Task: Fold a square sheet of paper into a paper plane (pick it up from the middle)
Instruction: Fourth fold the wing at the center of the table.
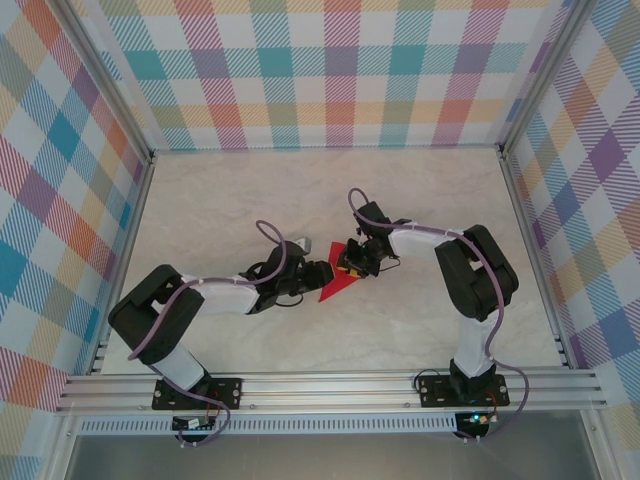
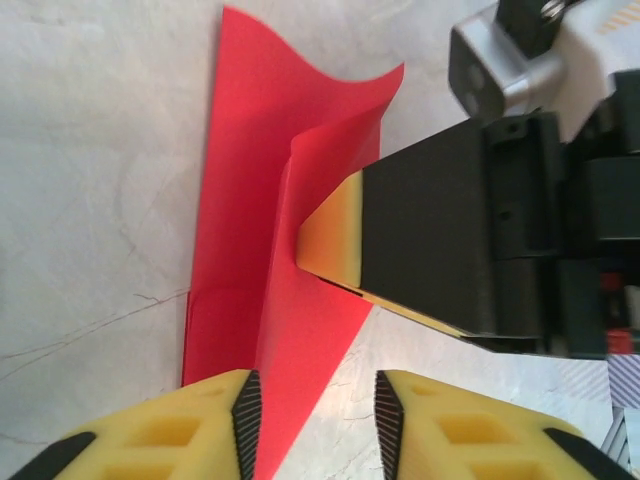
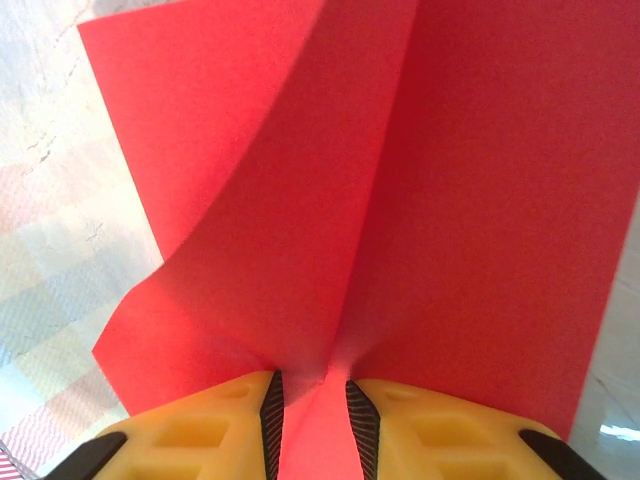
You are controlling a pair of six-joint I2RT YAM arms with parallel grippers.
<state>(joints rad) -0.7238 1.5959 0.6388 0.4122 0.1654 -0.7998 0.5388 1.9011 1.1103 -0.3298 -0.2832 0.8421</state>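
Note:
The square sheet of paper is bright red and folded into a pointed shape, lying mid-table between the two arms. In the left wrist view the paper lies partly flat with one creased flap raised. Its lower point reaches between the jaws of my left gripper, which stands open, with the paper next to the left pad. My right gripper is part open around the raised fold of the red paper. From above, the left gripper and right gripper meet nose to nose over the paper.
The right gripper's black and yellow finger hangs just ahead of my left jaws. The pale marbled tabletop is bounded by plaid walls and a metal rail at the near edge.

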